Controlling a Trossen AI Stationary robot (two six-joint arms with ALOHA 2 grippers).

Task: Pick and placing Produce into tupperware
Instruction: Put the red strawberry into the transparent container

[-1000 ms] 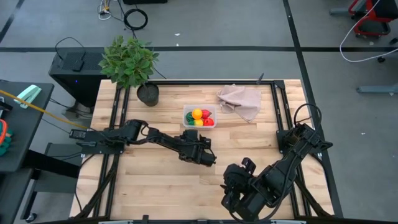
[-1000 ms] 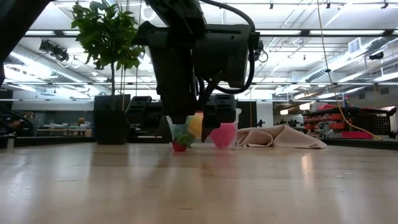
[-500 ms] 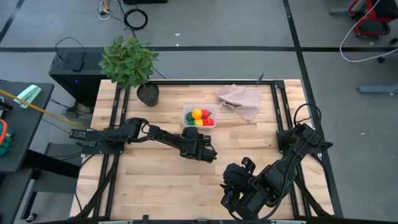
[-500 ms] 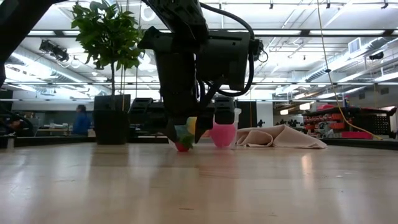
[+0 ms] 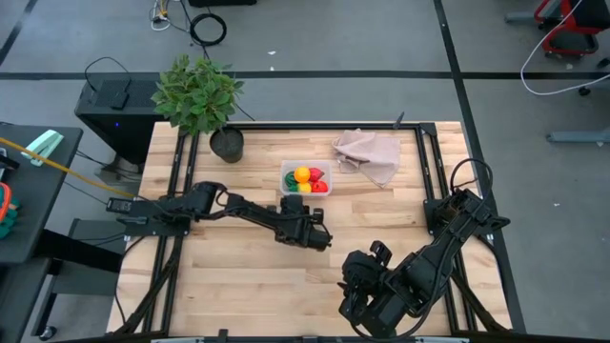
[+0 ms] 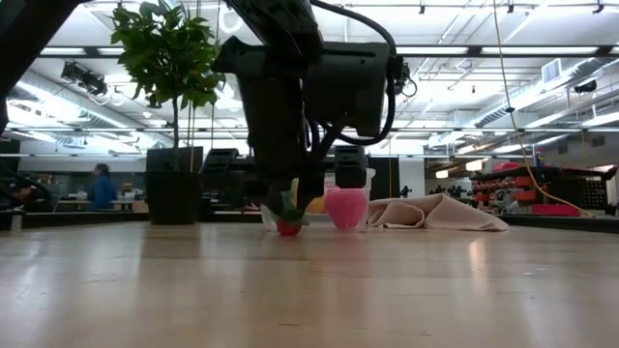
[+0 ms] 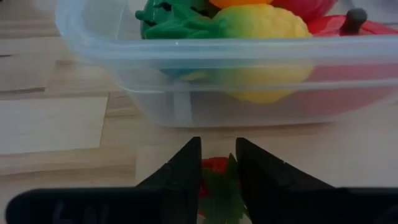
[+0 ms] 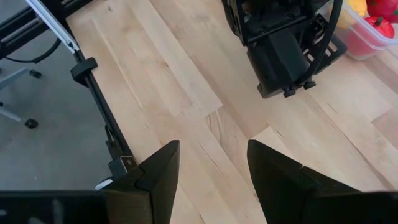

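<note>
The clear tupperware [image 5: 306, 179] stands mid-table and holds several produce pieces: yellow [image 7: 261, 22], green [image 7: 174, 18] and red [image 7: 348, 25]. One small red piece with green leaves [image 7: 214, 167] sits on the wood just in front of the box's near wall. My left gripper [image 7: 217, 165] is shut on it, and in the high view the gripper [image 5: 310, 233] hides it. My right gripper [image 8: 211, 168] waits open over the table's near right part [image 5: 357, 286]. My left gripper pinches the red piece with green leaves [image 7: 214, 180] between its two fingers [image 7: 183, 168]. The fingers come down from above, slanting toward the tupperware. The piece rests with its underside on the table [image 6: 288, 230].
A potted plant [image 5: 198, 95] stands at the far left corner, and a beige-pink cloth [image 5: 370, 152] lies far right of the box. Black frame rails [image 5: 176, 171] run along the table's sides. Bare wood [image 5: 238, 286] stretches across the near half.
My left gripper has shut its fingers around the red piece on the table, staying in front of the tupperware. The piece still rests on the wood.
</note>
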